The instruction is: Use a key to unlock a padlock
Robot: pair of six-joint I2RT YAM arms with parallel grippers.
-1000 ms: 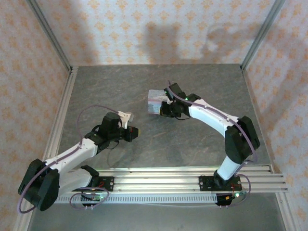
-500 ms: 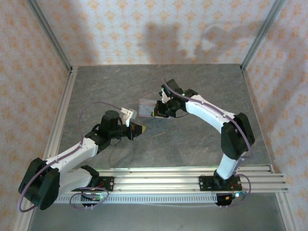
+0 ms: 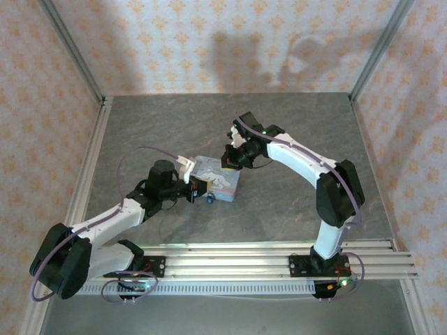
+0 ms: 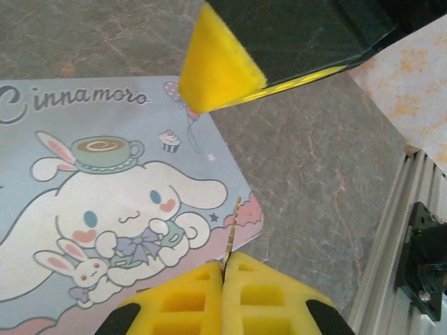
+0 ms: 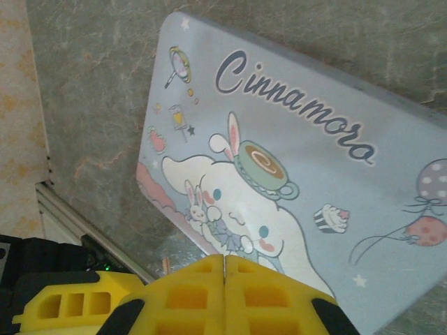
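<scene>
Clamping the key (image 4: 232, 234), the left gripper (image 4: 223, 265) is hovering over the tin box (image 4: 105, 174). The right gripper (image 5: 224, 269) is closing on nothing. The padlock (image 3: 209, 200) is waiting at the box's near edge, key not yet inserted.

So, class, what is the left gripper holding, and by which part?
The key, pinched by one end in the shut left gripper; its thin shaft sticks out.
</scene>
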